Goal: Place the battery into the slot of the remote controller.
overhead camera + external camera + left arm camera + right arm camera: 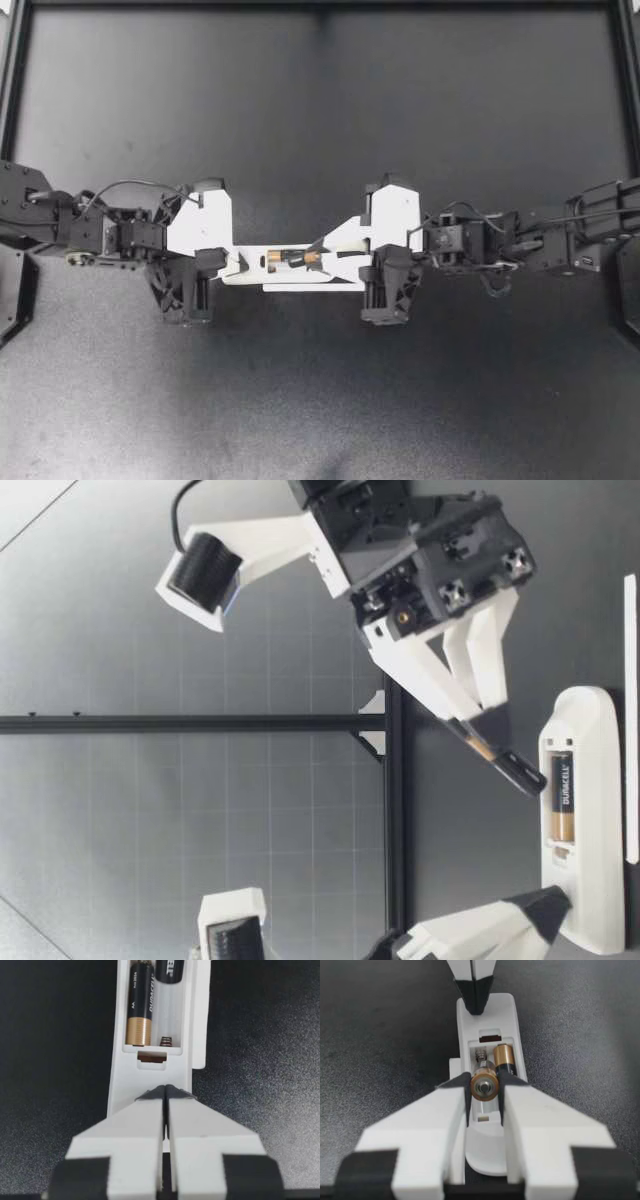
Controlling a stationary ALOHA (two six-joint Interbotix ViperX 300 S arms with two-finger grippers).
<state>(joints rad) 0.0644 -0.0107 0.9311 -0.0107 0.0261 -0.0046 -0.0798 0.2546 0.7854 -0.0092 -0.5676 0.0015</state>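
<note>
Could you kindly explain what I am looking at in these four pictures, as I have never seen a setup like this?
This is a robot with two arms at a dark table. One picture looks straight down, one looks across from table height, and two come from cameras on the arms' wrists. A white remote control lies on the table with its battery compartment open. The left fingers, closed together, rest on one end of it. The right fingers grip a battery and hold it tilted over the empty slot. A second battery already lies in the slot beside it.
</note>
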